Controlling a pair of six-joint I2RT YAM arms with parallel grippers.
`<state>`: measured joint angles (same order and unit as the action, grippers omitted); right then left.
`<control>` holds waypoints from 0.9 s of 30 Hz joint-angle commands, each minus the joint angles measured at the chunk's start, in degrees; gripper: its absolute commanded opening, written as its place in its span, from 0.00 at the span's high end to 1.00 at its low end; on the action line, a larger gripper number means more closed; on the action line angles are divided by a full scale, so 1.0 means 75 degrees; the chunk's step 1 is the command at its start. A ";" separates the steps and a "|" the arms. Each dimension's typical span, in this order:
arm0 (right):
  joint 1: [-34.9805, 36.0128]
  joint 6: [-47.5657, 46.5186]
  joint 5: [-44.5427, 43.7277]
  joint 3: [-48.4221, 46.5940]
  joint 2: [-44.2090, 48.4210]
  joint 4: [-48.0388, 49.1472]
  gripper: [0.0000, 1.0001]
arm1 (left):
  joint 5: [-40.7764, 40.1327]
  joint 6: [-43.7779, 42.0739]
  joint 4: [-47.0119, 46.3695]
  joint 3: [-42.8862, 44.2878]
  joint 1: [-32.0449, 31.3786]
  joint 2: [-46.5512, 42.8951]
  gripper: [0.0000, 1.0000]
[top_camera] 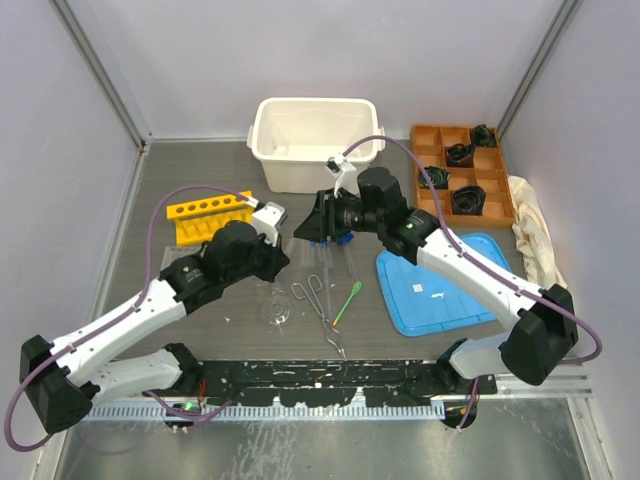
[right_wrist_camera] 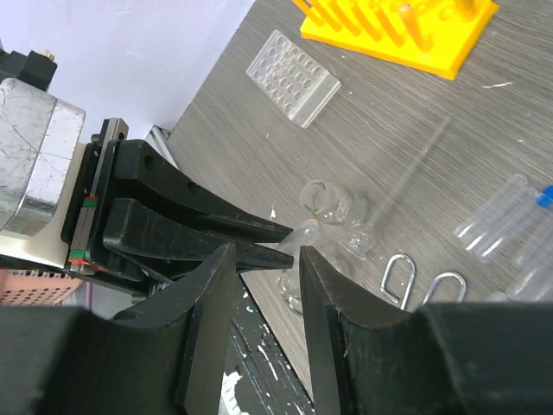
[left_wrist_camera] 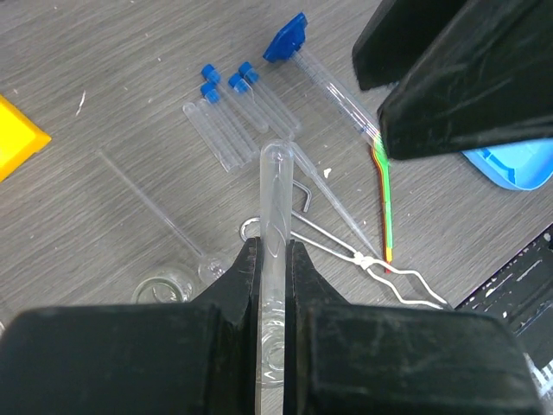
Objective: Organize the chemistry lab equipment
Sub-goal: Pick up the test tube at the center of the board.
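Between the fingers of the left tool (left_wrist_camera: pixel 272 258), clenched on it, a clear test tube (left_wrist_camera: pixel 275 186) points ahead. The right tool (right_wrist_camera: pixel 262 259) hovers close, jaws apart, with the tube's tip just beyond them. For a handover, centre the tube, close gently, and release the left afterwards.

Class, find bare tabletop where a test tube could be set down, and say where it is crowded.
Bare grey table lies behind the yellow rack, left of the white bin. The blue tray is mostly bare too. Crowded: the middle, where flasks, tongs and green spatula lie close together.
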<state>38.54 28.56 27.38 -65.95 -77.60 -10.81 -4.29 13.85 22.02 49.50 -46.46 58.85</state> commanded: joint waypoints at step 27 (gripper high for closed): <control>0.0566 0.0066 -0.0082 -0.0498 -0.0630 0.0718 0.63 | -0.0029 0.0009 -0.0504 -0.0009 -0.0177 -0.0839 0.99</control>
<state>42.33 28.86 26.68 -66.98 -82.17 -8.93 -4.71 13.98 21.82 49.21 -47.29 53.54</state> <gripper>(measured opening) 0.379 0.048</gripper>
